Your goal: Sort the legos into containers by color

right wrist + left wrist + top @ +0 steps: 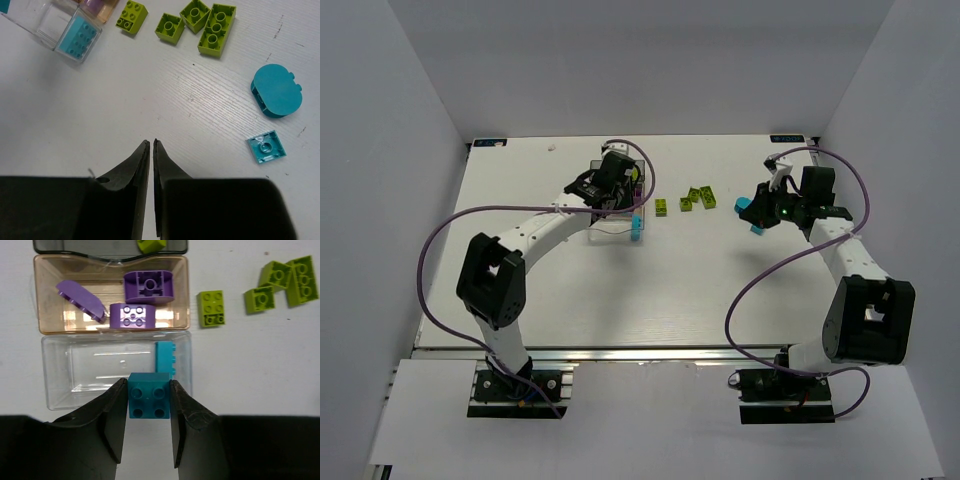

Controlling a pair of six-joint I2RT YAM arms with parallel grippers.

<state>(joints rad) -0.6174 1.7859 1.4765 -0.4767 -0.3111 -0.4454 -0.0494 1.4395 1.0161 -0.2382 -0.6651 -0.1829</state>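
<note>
My left gripper (pixel 148 386) is shut on a cyan 2x2 studded brick (pixel 148 396) and holds it over the near edge of the clear bin (pixel 65 367), which holds one cyan brick (pixel 165 358). The amber bin (pixel 45 295) holds three purple bricks (pixel 131 315). The smoky grey bin (pixel 90 246) holds a lime brick (pixel 151 244). My right gripper (pixel 151 143) is shut and empty above bare table. A rounded cyan brick (pixel 276 91) and a small cyan tile (pixel 266 147) lie to its right.
Several lime bricks lie loose on the table right of the bins (pixel 210 308) (pixel 260 299) (pixel 301 280); they also show in the right wrist view (pixel 132 16) (pixel 216 29) and from above (pixel 699 198). The white enclosure walls stand around the table.
</note>
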